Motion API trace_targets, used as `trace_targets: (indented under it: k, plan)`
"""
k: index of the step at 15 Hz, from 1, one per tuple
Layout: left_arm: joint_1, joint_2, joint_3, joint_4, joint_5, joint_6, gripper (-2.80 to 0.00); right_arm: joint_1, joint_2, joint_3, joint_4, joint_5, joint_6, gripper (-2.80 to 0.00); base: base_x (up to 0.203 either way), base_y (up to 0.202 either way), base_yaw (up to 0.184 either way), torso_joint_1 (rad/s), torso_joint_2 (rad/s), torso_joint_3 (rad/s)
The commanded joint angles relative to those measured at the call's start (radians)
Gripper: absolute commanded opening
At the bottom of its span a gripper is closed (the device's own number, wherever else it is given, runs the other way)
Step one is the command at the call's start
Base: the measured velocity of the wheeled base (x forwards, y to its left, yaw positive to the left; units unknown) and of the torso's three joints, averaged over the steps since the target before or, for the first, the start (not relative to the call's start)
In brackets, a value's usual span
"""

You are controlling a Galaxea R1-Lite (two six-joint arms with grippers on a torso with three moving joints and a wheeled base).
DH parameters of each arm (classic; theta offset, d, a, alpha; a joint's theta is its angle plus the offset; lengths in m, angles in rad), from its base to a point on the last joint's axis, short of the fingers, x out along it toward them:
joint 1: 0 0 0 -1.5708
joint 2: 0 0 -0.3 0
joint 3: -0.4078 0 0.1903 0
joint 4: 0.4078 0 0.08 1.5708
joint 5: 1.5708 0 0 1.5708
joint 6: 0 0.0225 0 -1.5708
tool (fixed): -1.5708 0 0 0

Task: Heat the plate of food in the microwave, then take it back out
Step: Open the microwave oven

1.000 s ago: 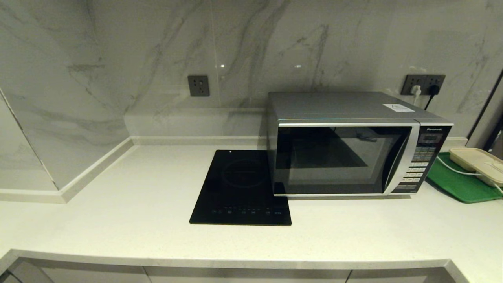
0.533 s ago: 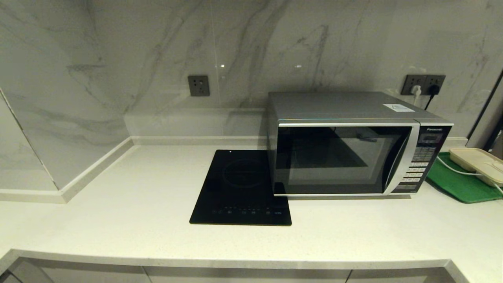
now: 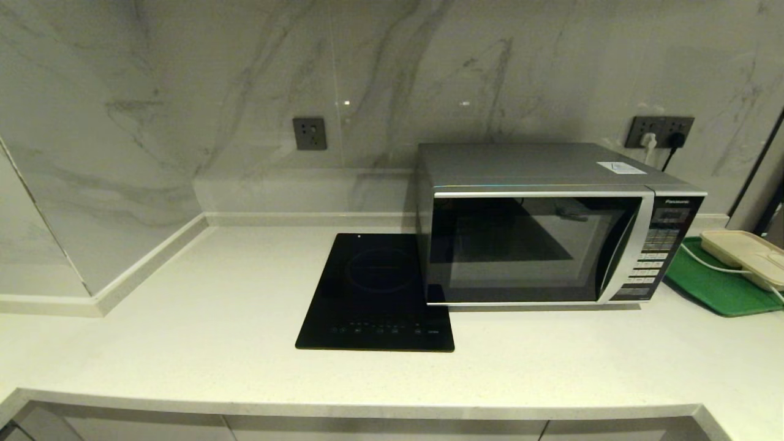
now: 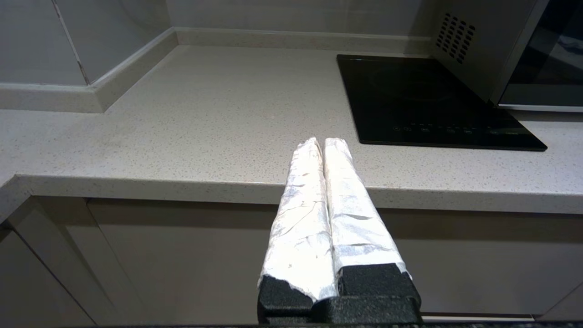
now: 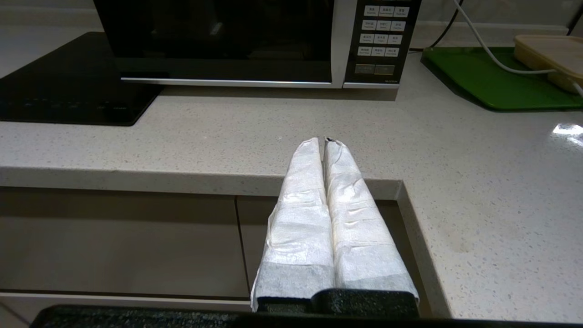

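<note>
The microwave (image 3: 539, 226) was silver with a dark glass door. The cooktop (image 3: 376, 294) was black, the tray (image 3: 713, 288) green, the wall (image 3: 184, 92) grey-veined marble.

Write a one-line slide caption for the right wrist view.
Right gripper shut, short of the counter edge, facing the closed microwave.

You have a pale speckled countertop (image 3: 202, 343) carrying three things directly — the black cooktop (image 3: 376, 294) flush in its middle, the microwave (image 3: 551, 223) just right of that, and a green tray (image 3: 716, 285) at far right.
</note>
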Motion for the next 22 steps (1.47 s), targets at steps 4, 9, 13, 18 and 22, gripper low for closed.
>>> trace_targets:
  k: [4, 9, 13, 18, 22]
  plan:
    - [0.000, 0.000, 0.000, 0.000, 0.000, 0.000, -2.80, 0.000, 0.002, 0.000, 0.000, 0.000, 0.000, -2.80, 0.000, 0.000, 0.000, 0.000, 0.00, 0.000]
    - [0.000, 0.000, 0.000, 0.000, 0.000, -0.001, -2.80, 0.000, 0.002, 0.000, 0.000, 0.000, 0.000, -2.80, 0.000, 0.000, 0.000, 0.000, 0.00, 0.000]
    - [0.000, 0.000, 0.000, 0.000, 0.000, 0.000, -2.80, 0.000, 0.002, 0.000, 0.000, 0.000, 0.000, -2.80, 0.000, 0.000, 0.000, 0.000, 0.00, 0.000]
    - [0.000, 0.000, 0.000, 0.000, 0.000, 0.000, -2.80, 0.000, 0.002, 0.000, 0.000, 0.000, 0.000, -2.80, 0.000, 0.000, 0.000, 0.000, 0.00, 0.000]
    - [0.000, 0.000, 0.000, 0.000, 0.000, -0.001, -2.80, 0.000, 0.002, 0.000, 0.000, 0.000, 0.000, -2.80, 0.000, 0.000, 0.000, 0.000, 0.00, 0.000]
